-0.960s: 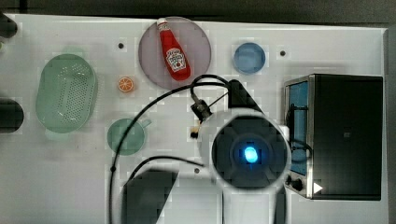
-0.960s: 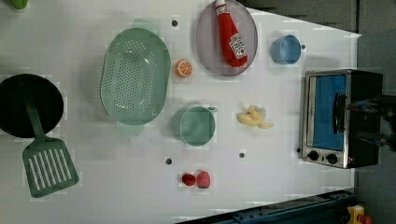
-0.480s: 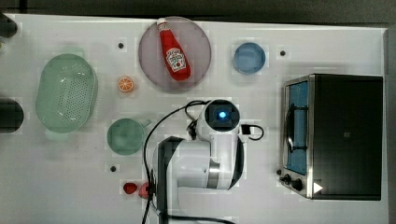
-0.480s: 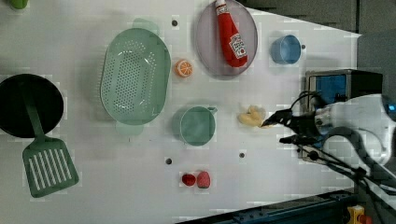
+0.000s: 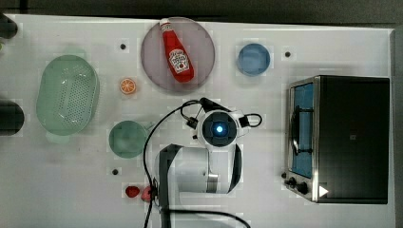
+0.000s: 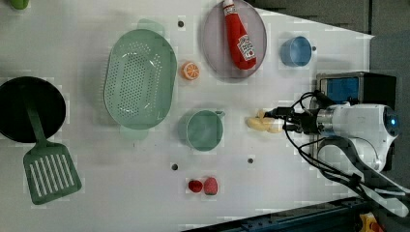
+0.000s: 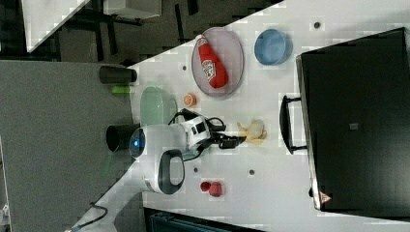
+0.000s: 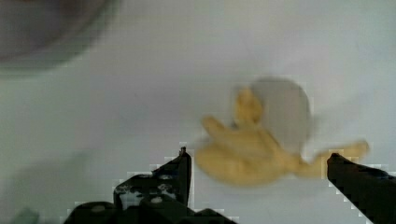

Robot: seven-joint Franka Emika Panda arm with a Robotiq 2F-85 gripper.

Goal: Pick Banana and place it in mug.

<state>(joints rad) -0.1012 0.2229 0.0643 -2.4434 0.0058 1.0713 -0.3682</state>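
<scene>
Claw [image 8: 257,161] wide, hovering above banana [image 8: 247,149] on tabletop [image 6: 290,193] to grab it, mug [image 6: 203,130] at banana's 9 o'clock in left view.

One red plastic ketchup bottle [image 6: 239,36] is counted on one round grey plate [image 6: 212,46], alongside one teal-green round mug [image 6: 203,130], one light-blue round cup [image 6: 295,51] and one pale-green perforated oval basket [image 6: 139,77]. One pale yellow toy banana [image 6: 263,123], one orange slice [image 6: 190,71], two small red fruits [image 6: 203,186], one green slotted spatula [image 6: 48,169] and one black toaster oven [image 5: 349,137] are tallied.
</scene>
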